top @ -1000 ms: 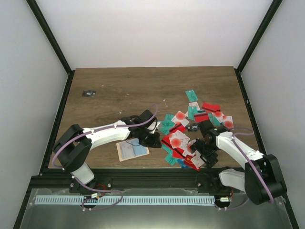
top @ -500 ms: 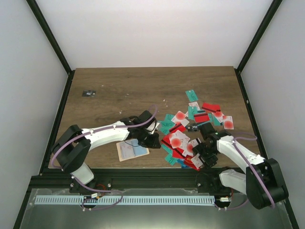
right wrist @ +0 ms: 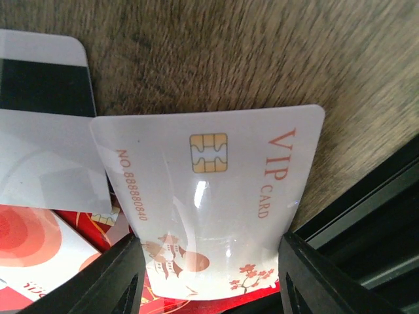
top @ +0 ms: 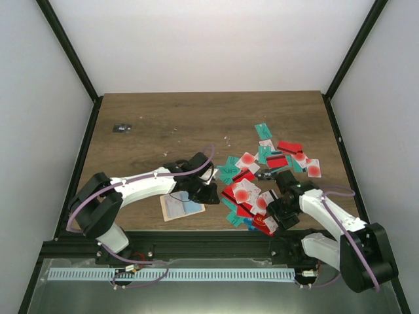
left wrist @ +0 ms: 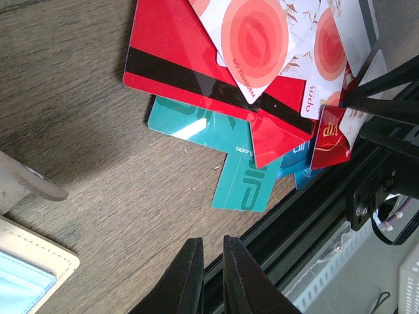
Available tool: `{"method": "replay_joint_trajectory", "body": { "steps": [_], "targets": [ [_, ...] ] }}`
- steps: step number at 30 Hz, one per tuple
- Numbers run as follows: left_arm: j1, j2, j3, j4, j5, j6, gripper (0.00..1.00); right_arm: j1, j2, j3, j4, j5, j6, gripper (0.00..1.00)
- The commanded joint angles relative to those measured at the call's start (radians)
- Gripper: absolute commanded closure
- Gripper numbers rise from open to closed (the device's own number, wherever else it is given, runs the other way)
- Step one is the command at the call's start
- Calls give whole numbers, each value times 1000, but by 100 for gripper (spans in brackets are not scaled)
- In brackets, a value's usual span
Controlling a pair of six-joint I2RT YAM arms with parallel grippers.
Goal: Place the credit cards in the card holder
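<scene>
Many cards (top: 265,171) sprawl across the right half of the top view. The holder (top: 179,207) lies open at lower centre-left, its long axis roughly left-right. My right fingers (right wrist: 112,282) are grasping one white VIP card (right wrist: 209,196), which bows between them at the desk's (top: 163,124) near edge. The holder lies leftward of that card, past the pile's corner. My left fingers (left wrist: 190,275), clenched on nothing, hover just beside the holder, so they are nearer. Since a second ago the right hand has closed almost in place; the left has barely shifted.

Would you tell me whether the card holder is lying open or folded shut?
Open: the card holder lies spread flat, its pale blue inside facing up.
</scene>
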Motion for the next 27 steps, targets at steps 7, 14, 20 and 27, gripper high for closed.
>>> {"method": "replay_joint_trajectory", "body": {
  "steps": [7,14,20,27],
  "targets": [
    [-5,-13,6,21,4,-7,89,3,15,66,17,92,-59,53],
    [-3,-19,29,22,20,-11,89,4,13,134,-18,89,-112,54],
    [-4,-20,46,12,23,-5,89,4,8,154,-52,108,-170,47],
    [-4,-9,44,2,15,14,88,11,-47,49,-46,-32,-140,7]
  ]
}}
